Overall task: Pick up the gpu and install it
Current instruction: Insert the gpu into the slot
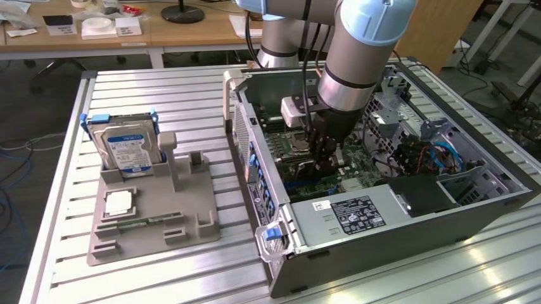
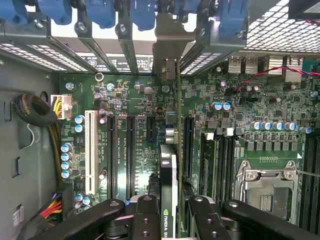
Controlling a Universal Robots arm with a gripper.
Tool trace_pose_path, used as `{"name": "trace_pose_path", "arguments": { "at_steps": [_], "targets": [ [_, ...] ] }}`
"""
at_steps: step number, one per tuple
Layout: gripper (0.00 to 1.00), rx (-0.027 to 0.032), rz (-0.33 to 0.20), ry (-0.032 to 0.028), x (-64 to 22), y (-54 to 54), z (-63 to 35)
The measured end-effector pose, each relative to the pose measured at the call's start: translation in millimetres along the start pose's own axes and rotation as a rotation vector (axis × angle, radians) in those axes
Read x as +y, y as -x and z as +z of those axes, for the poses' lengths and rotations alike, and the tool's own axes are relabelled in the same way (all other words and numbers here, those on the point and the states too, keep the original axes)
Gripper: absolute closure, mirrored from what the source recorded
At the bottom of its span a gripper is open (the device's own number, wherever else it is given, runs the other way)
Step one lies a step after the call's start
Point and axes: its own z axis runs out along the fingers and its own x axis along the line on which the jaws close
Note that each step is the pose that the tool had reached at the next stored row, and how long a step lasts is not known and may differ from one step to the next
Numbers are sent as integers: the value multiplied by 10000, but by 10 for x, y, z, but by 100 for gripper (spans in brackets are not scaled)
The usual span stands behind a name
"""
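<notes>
The gpu (image 2: 169, 172) stands edge-on between my fingers (image 2: 145, 220), a green card with a black block bearing a green logo. Its silver end bracket (image 2: 167, 55) reaches up to the row of rear slot openings with blue latches (image 2: 142, 12). My gripper (image 2: 172, 220) is shut on the gpu's upper edge, directly over the motherboard (image 2: 135, 100) and its black expansion slots. In the exterior view my gripper (image 1: 325, 158) reaches down inside the open computer case (image 1: 245, 145), low over the board. Whether the card's edge sits in a slot I cannot tell.
A grey parts holder (image 1: 152, 215) lies at the exterior view's left, carrying a silver hard drive (image 1: 127, 149), a processor chip (image 1: 118, 201) and a memory stick (image 1: 139, 223). Inside the case are a power supply (image 1: 355, 215), blue cables (image 1: 435, 155), a white slot (image 2: 90, 150) and the processor socket (image 2: 265, 192).
</notes>
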Motion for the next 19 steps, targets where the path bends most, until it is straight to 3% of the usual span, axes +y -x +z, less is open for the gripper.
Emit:
{"name": "trace_pose_path", "arguments": {
  "at_steps": [8, 19],
  "targets": [
    [73, -1, 1, -2, 0, -1, -1],
    [73, 44, 0, 0, 0, -2, -3]
  ]
}}
